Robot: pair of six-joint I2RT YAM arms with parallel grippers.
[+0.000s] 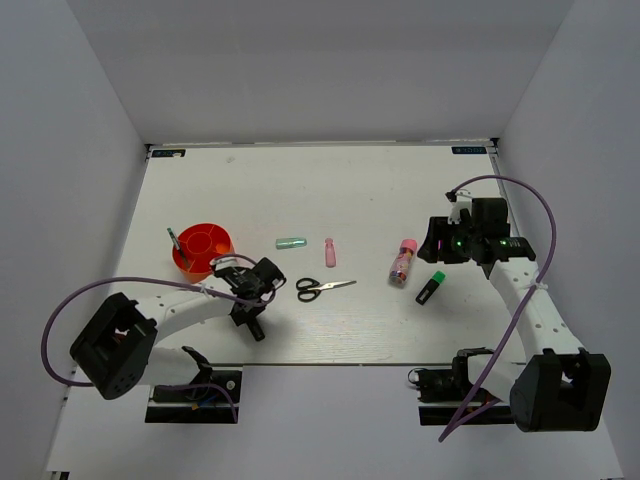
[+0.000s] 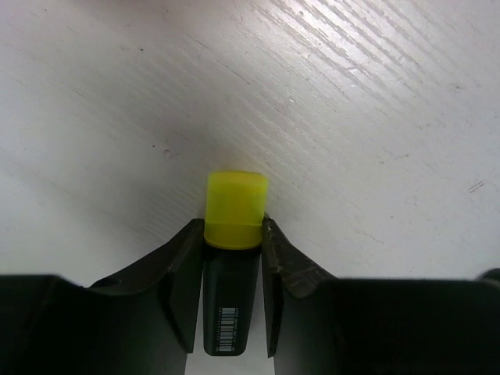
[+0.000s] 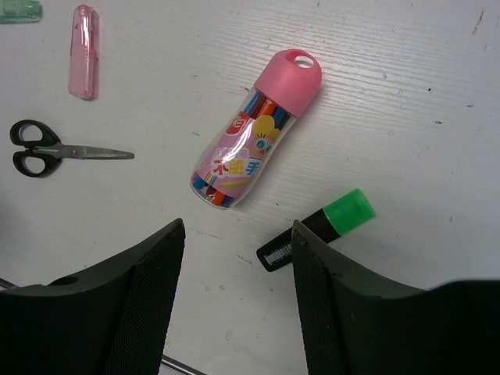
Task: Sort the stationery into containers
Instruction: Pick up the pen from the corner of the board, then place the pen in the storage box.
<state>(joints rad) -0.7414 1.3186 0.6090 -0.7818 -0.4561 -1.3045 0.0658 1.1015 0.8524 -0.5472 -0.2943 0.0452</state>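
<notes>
Top view: noted orange-red cup near the left edge of the white table, at 9 o'clock of the scissors. Logged pink-capped tube and green-capped marker at 3 o'clock. Found open board toward the far edge, with grey walls on three sides.

Left wrist: saw left gripper clamped on the yellow-capped marker, cap pointing to 12 o'clock over scratched white surface.

Right wrist: saw right gripper with jaws apart, gripping nothing. Placed green-capped marker just beside the right finger at 1 o'clock, tube at 12.
</notes>
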